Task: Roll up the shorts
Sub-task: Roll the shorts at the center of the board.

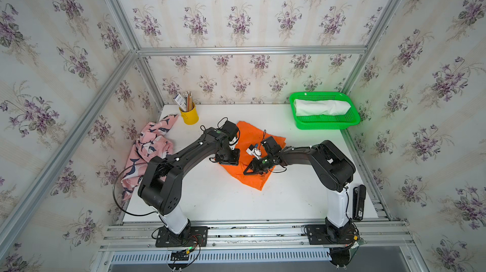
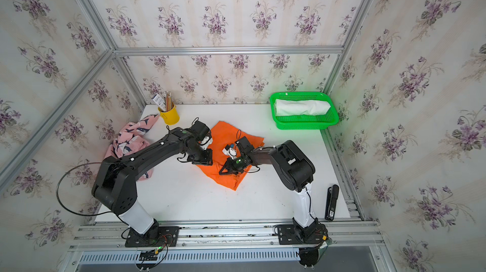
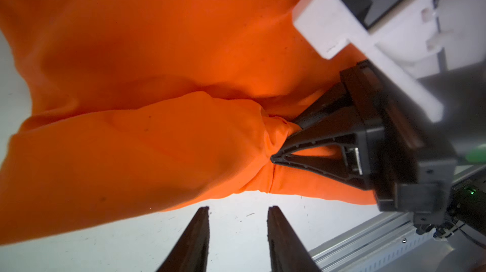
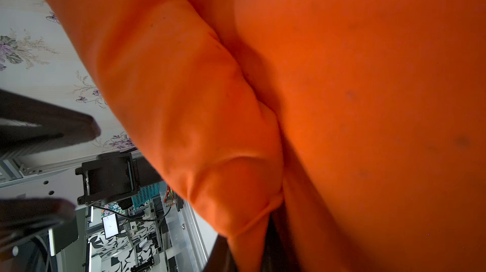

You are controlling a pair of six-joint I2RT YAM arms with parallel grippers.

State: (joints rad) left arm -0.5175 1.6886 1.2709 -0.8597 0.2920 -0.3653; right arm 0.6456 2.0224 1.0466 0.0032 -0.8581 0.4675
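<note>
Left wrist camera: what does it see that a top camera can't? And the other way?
Only the left wrist view: the left gripper open and empty, and a fold of the orange shorts pinched in the right gripper. Only a top view: the pink shorts, the white shorts in the green basket, the yellow cup, the stapler. Both: the orange shorts and the right gripper.

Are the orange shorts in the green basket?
No, the orange shorts lie on the table; only the white shorts sit in the green basket.
</note>
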